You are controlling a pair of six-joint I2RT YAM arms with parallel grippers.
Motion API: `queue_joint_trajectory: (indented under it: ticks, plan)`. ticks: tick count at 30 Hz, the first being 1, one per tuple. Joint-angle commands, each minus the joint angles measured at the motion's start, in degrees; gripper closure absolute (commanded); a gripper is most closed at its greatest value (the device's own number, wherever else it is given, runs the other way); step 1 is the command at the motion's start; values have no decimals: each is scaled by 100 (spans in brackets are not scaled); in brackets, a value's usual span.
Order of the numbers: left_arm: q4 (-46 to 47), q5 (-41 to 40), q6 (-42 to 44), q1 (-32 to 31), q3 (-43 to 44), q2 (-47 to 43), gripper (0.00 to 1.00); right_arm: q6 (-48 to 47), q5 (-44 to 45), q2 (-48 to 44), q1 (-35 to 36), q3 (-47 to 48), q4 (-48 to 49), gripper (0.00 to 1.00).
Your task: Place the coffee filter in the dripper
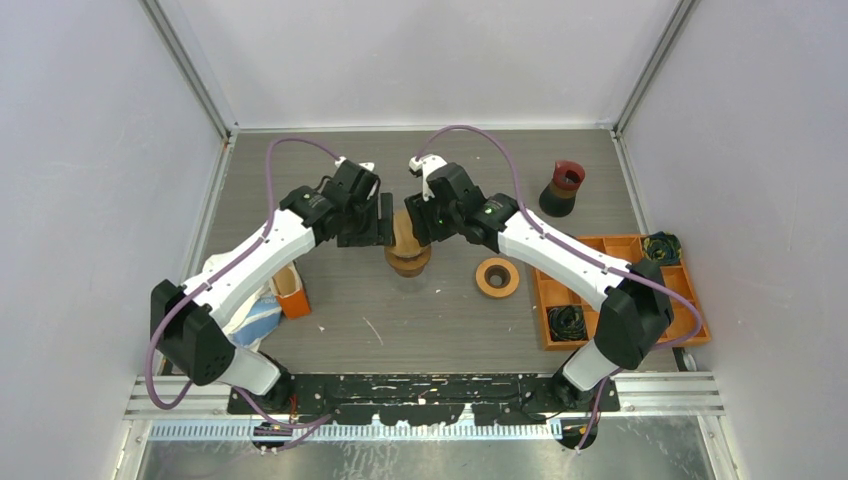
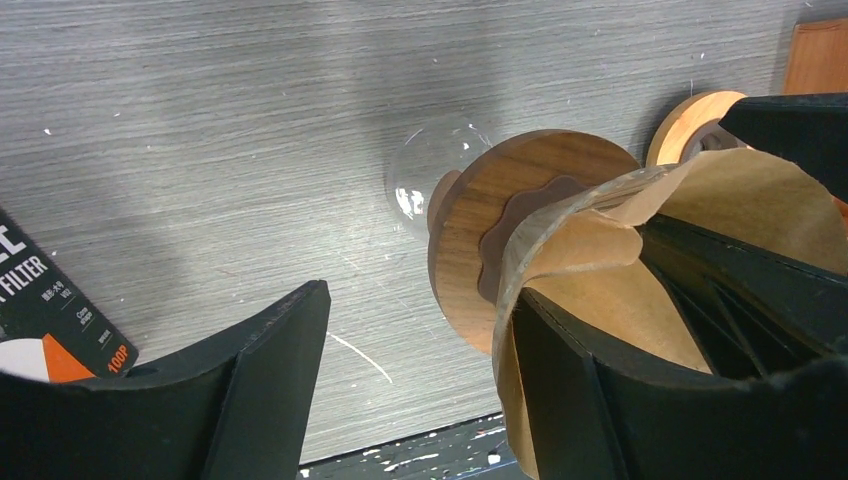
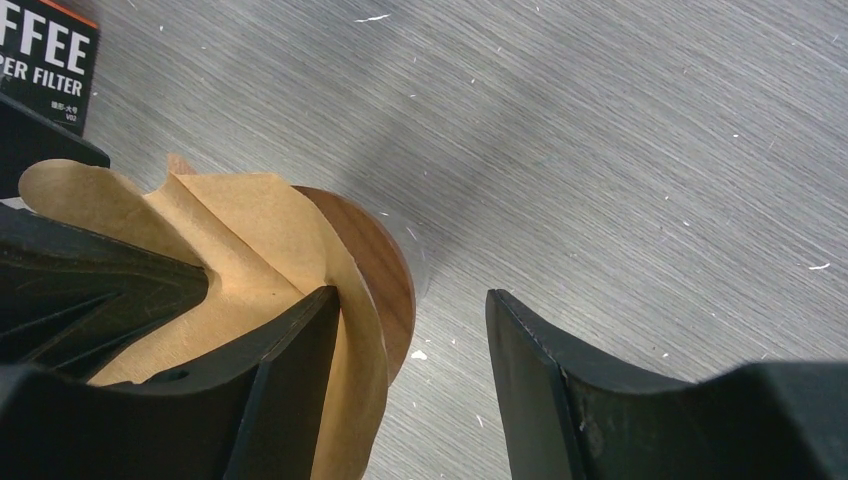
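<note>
The dripper [image 1: 408,262] stands mid-table: a clear glass cone with a round wooden collar [image 2: 500,200] [image 3: 385,270]. Over it hangs the brown paper coffee filter [image 1: 404,232], spread into an open cone [image 2: 760,200] [image 3: 260,220]. My left gripper [image 1: 375,220] [image 2: 420,295] is open, its right finger inside the filter and its left finger out over bare table. My right gripper [image 1: 425,220] [image 3: 411,295] is open too, with its left finger inside the filter and its right finger clear of it. Neither gripper pinches the paper. The filter's lower tip is hidden.
A wooden ring [image 1: 497,277] lies right of the dripper. An orange compartment tray [image 1: 541,300] sits at the right, and a dark red-topped cone [image 1: 563,188] at the back right. The filter packet [image 1: 255,310] [image 2: 50,310] [image 3: 45,60], a small orange box [image 1: 291,290], lies at the left.
</note>
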Motion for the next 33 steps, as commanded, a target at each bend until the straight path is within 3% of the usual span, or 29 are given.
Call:
queue_joint_trajectory:
  ticks: [1, 10, 24, 33]
  plan:
    - [172, -99, 24, 27, 13, 25, 32, -17, 93, -265, 26, -35, 216, 39]
    - [-34, -256, 7, 26, -41, -128, 33, 12, 187, -257, 25, -104, 223, 38]
    - [351, 318, -9, 36, 162, -490, 19, 5, 5, -374, 25, -21, 227, 39]
    - [476, 469, 44, 70, 306, -142, 18, -16, -71, -339, 25, 1, 241, 38]
